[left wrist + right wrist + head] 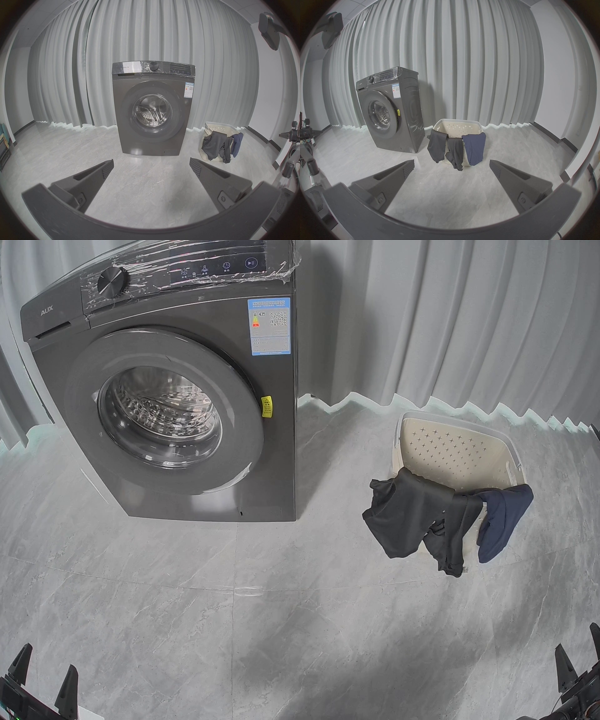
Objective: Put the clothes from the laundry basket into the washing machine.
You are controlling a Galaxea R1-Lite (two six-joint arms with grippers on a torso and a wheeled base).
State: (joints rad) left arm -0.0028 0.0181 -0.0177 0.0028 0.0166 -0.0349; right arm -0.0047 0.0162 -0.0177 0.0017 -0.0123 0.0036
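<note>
Left gripper: fingers wide apart, holding nothing, well above the grey tile floor. Right gripper: likewise spread, touching nothing.

A broad stretch of floor separates both from the targets. The laundry basket is ahead-right, with a dark grey garment and a navy garment draped over its near rim. The washing machine is ahead-left, apart from the basket, its back near the curtain.

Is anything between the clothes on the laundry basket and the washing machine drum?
Yes: the glass door of the washing machine appears shut over the drum, so the clothes draped on the laundry basket cannot go in.
</note>
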